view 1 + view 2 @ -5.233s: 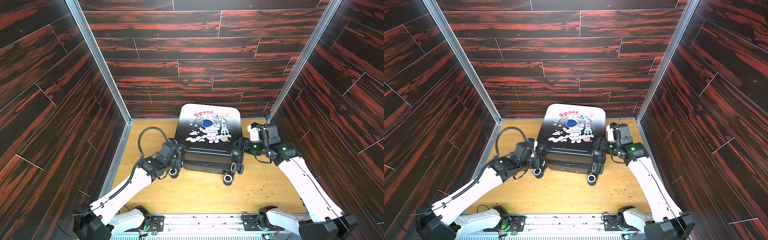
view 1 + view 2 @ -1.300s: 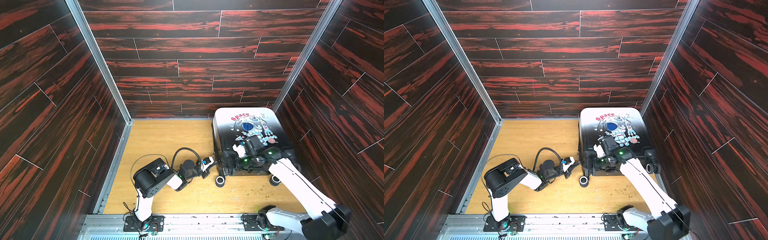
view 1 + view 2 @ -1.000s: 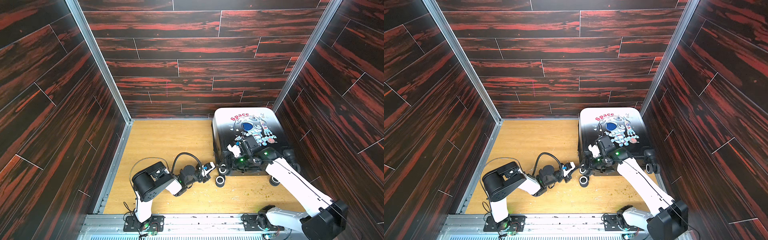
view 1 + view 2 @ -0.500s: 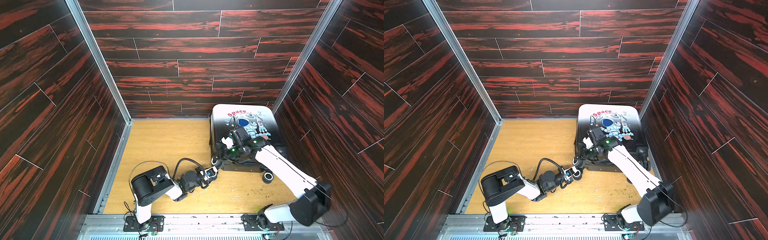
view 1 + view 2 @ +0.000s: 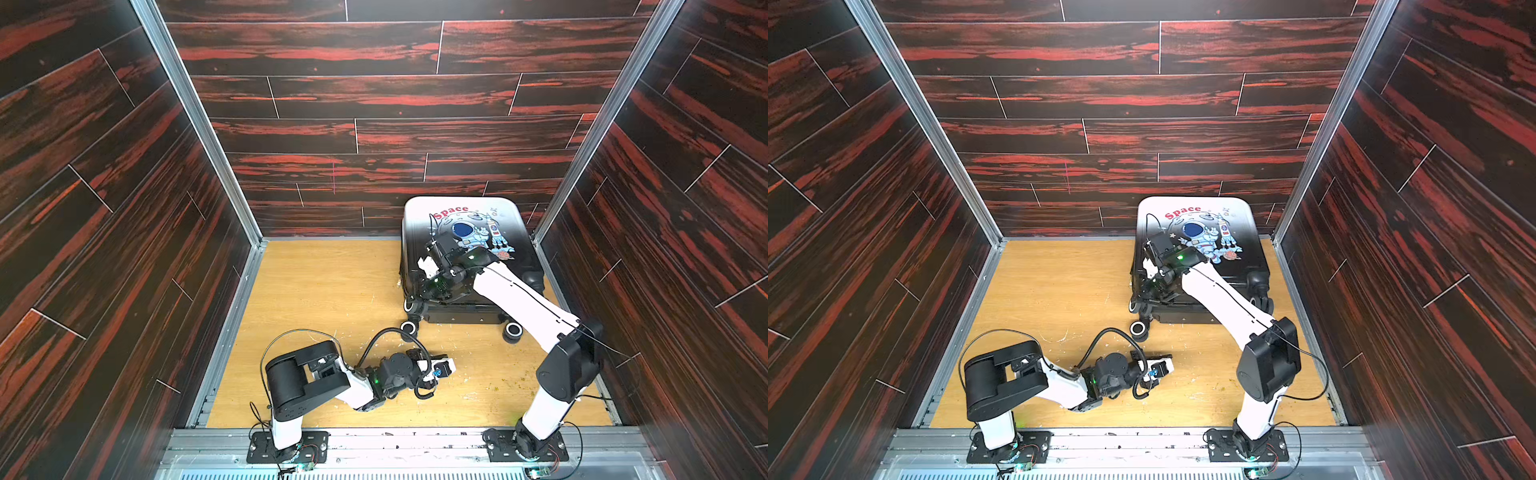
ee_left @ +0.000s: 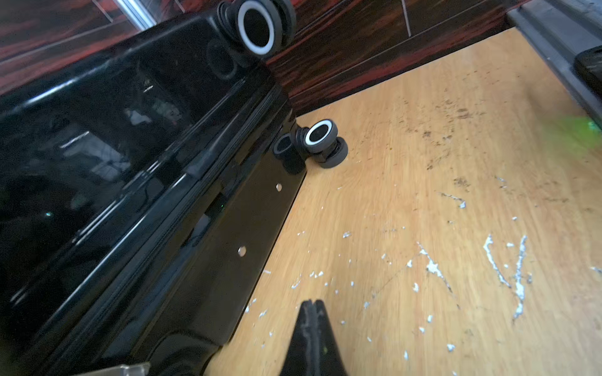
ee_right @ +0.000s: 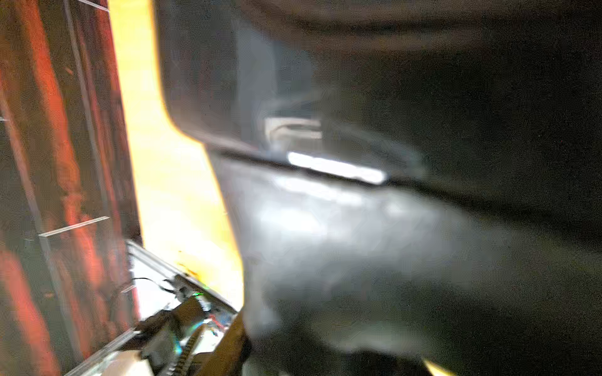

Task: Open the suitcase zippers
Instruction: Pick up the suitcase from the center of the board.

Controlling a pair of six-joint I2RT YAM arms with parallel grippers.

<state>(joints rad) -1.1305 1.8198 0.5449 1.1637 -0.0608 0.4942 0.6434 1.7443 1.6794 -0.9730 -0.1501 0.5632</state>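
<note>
The suitcase [image 5: 469,218] lies flat at the back right, astronaut print up, black end and wheels toward the front; both top views show it [image 5: 1200,210]. My right gripper [image 5: 420,291] reaches down over its front left corner, against the left side wall; its jaws are hidden there. The right wrist view is blurred, filled by the dark shell [image 7: 423,81] and a seam line, the zippers [image 7: 247,155]. My left gripper [image 6: 312,304] is shut and empty, low over the floor [image 5: 448,368] in front of the case. The zipper track [image 6: 169,228] runs along the glossy side.
Black spinner wheels [image 5: 409,328] [image 5: 513,331] stick out at the case's front edge. Dark wood walls close in the wooden floor [image 5: 324,291] on three sides; the case sits near the right wall. White scuffs [image 6: 501,267] mark the floor. A metal rail [image 5: 395,436] lines the front.
The suitcase has slid a little back and left. My right gripper has moved round to its front left corner. My left gripper, still shut, has drawn back from the front wheel.
</note>
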